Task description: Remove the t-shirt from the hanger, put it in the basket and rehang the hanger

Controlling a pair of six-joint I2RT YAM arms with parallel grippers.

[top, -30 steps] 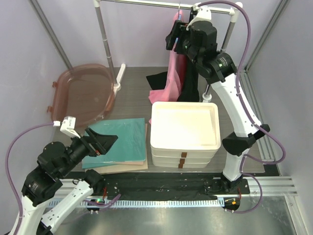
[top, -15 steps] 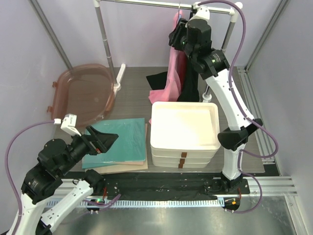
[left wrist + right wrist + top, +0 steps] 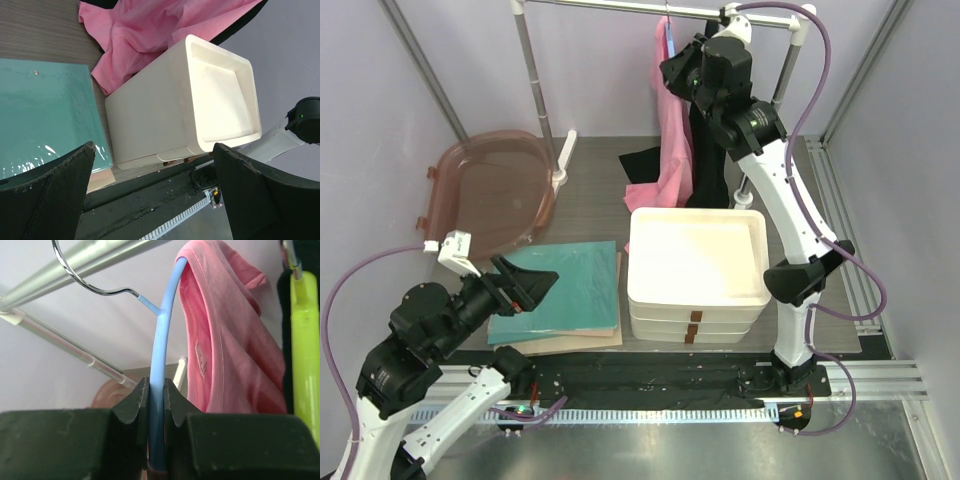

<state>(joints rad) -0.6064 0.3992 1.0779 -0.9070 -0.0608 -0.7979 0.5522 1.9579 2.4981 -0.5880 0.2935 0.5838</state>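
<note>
Right gripper [image 3: 156, 390]: fingers clamped shut on one arm of the light-blue plastic hanger [image 3: 161, 330]. The pink cotton t-shirt [image 3: 225, 355] is draped over the hanger's top, above and just right of the fingers, hanging down. The hanger's chrome wire hook [image 3: 85, 282] sits on the silver metal rail [image 3: 95, 257], up-left of the fingers. Left gripper [image 3: 152, 150]: fingers spread wide, holding nothing. The stacked white plastic bins [image 3: 200, 100] lie beyond the gap between them.

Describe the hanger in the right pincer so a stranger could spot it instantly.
Look at the metal clothes rail at the back. Hooked over it is a pale blue hanger, carrying the pink t-shirt and clamped by the right pincer. The neighbouring hanger is yellow-green.
</note>
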